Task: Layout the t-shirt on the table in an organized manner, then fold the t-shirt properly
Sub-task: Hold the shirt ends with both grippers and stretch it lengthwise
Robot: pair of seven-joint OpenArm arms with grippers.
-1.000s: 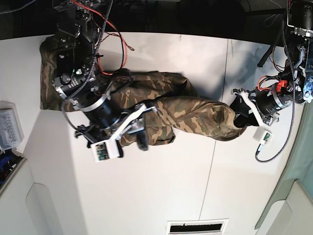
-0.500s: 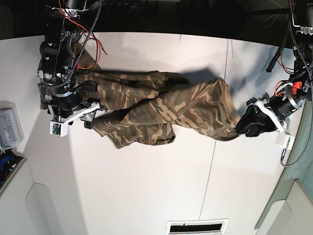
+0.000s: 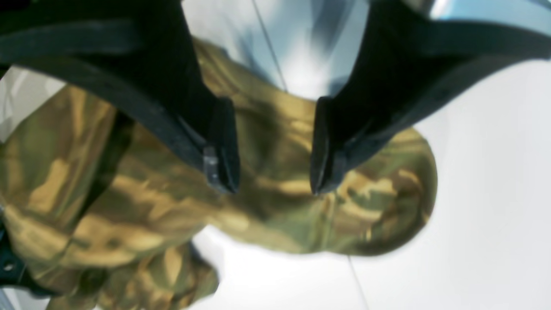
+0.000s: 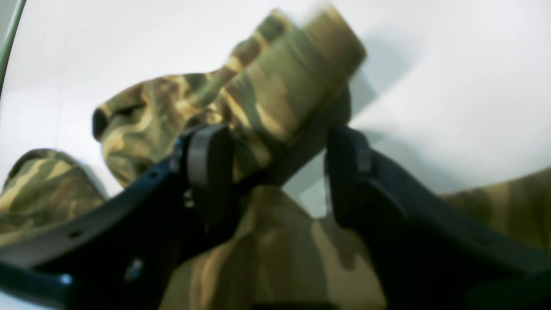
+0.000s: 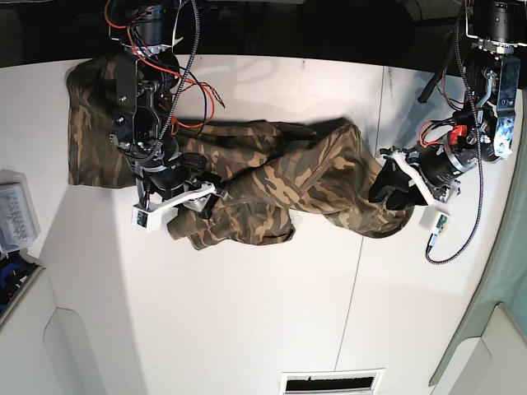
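Both end effectors gape over the t-shirt point(image 5: 280, 177), gripping nothing.

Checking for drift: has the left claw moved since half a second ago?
Yes. The left claw moved toward the table's seam, onto the t-shirt.

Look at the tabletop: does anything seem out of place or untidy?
Yes. The t-shirt lies bunched and twisted across the table, folds piled on each other, not spread flat. Nothing looks spilled or damaged.
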